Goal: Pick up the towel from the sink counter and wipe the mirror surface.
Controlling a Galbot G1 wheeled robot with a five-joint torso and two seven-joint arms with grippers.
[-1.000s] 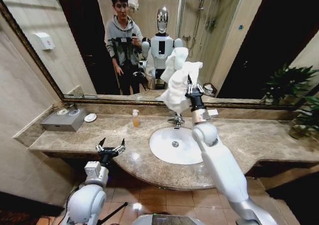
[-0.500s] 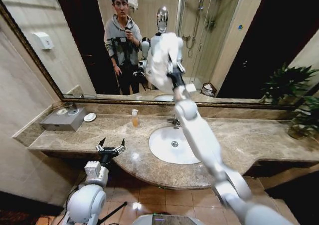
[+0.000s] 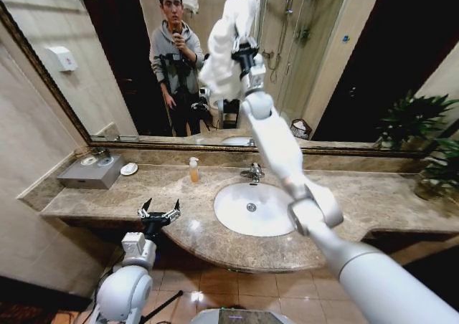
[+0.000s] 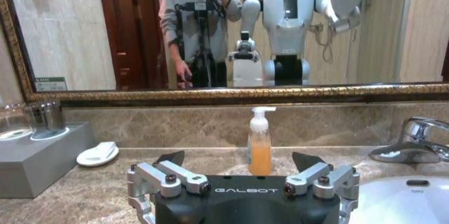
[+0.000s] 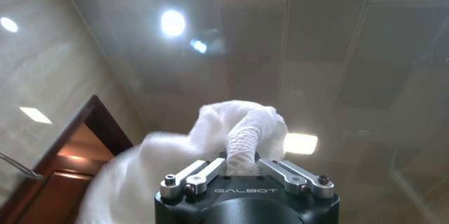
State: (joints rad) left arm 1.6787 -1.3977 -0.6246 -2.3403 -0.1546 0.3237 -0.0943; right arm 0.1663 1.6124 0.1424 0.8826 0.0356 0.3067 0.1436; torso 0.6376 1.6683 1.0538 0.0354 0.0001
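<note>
The towel point(image 3: 224, 48) is clamped in the right claw point(image 3: 242, 50) and held high against the mirror point(image 3: 344, 66), at about 12 o'clock above the basin point(image 3: 251, 208). The cloth is pinched by one bunched fold only, so it could be dragged out of the grip by friction on the glass and dropped. With the arm stretched so far, the glass could be struck by bare metal. The left claw point(image 4: 242, 174) is spread wide, idle over the worktop point(image 3: 107, 198) at 7 o'clock.
</note>
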